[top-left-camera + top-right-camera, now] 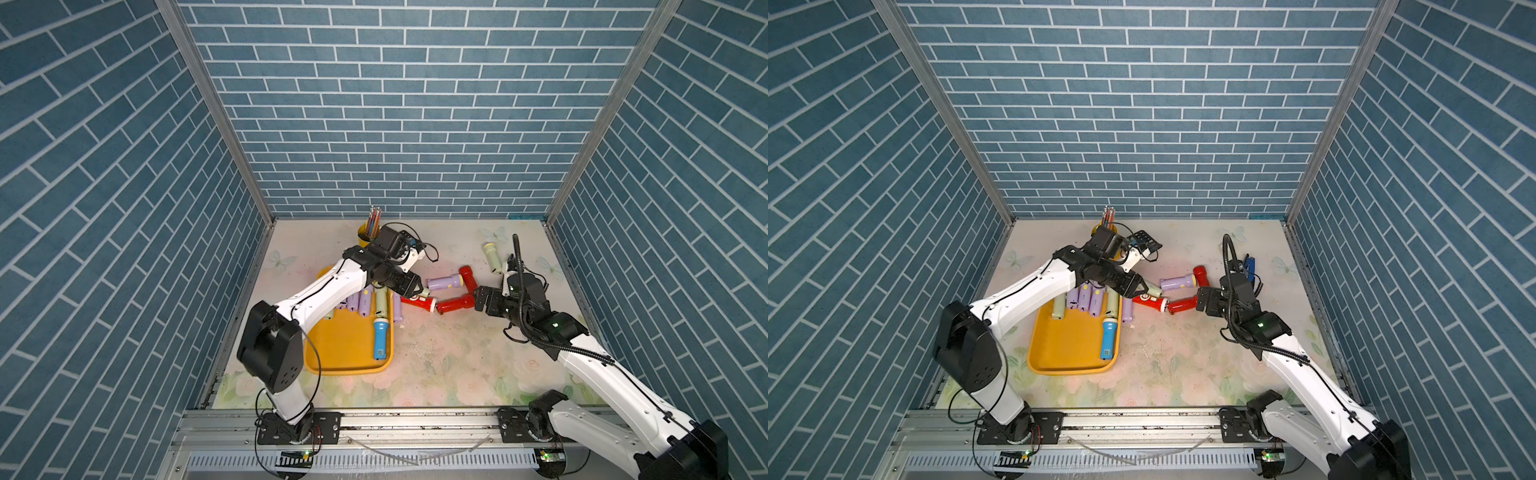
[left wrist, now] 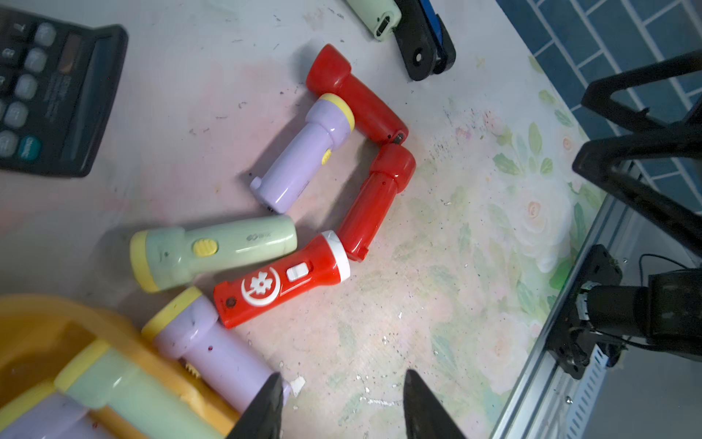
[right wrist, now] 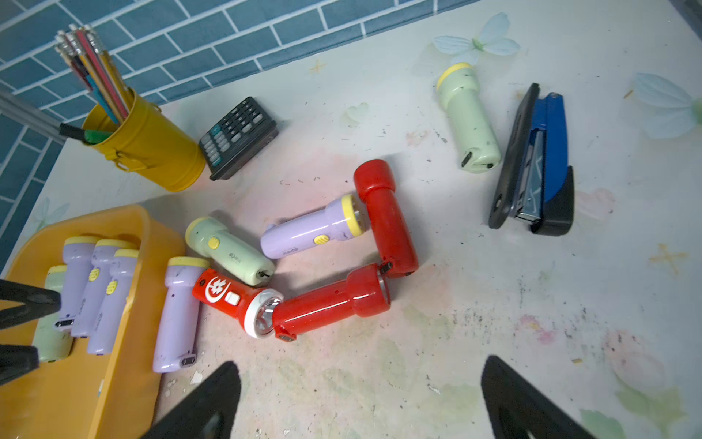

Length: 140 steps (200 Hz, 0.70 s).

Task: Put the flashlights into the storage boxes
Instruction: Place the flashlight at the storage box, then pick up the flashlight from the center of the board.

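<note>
- The red flashlight (image 2: 281, 279) has a white moon-and-flower mark and lies at 2 o'clock from the orange tray (image 1: 340, 349).
- The writing on the pale green flashlight (image 2: 212, 251) is too small to read.
- The left gripper (image 2: 342, 374) and right gripper (image 3: 361, 363) both have open, empty jaws.

The floral table (image 1: 457, 365) is carrying a tray (image 1: 345, 353) beside the left gripper (image 1: 417, 289), loose flashlights (image 1: 455, 304) lying before the right gripper (image 1: 478, 298).

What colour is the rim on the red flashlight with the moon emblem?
White; the rim shows best in the left wrist view.
</note>
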### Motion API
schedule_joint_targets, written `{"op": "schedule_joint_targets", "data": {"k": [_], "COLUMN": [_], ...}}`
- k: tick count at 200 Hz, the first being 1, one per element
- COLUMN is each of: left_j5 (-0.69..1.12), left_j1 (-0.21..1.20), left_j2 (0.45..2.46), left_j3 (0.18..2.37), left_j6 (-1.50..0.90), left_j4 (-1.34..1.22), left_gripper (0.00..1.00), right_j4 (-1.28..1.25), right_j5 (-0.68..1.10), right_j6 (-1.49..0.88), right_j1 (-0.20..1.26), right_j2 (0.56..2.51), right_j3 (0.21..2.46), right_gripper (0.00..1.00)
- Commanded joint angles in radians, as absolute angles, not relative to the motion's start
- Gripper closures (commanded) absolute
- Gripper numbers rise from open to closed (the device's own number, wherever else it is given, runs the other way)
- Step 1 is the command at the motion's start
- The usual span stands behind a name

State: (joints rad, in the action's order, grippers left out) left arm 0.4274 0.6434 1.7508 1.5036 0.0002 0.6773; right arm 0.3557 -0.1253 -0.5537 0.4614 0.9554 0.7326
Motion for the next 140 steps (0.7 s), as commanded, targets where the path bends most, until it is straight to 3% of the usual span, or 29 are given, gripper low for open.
{"op": "schedule_joint_targets", "data": {"k": [1, 88, 140], "left_j5": [0.400, 0.334, 0.318], "left_j1": [0.691, 0.794, 0.833], "left_j2": [1.837, 2.205, 2.390], "left_j3": [1.604, 2.006, 2.227], "left_j6": [0.084, 0.119, 0.130], "left_j4": [0.813, 1.028, 1.113], "left_gripper": [0.49, 0.49, 0.49], "right_j4": [0.331, 0.199, 0.195], "right_j5": [-0.024, 0.219, 0.264], "right_j6": [-0.607, -0.586, -0.585], "right_j1": [0.380, 0.182, 0.124], "right_j2": [0.952, 0.966, 0.940], "right_j3": [0.705, 0.600, 0.557], "right_gripper": [0.01, 0.01, 0.01]}}
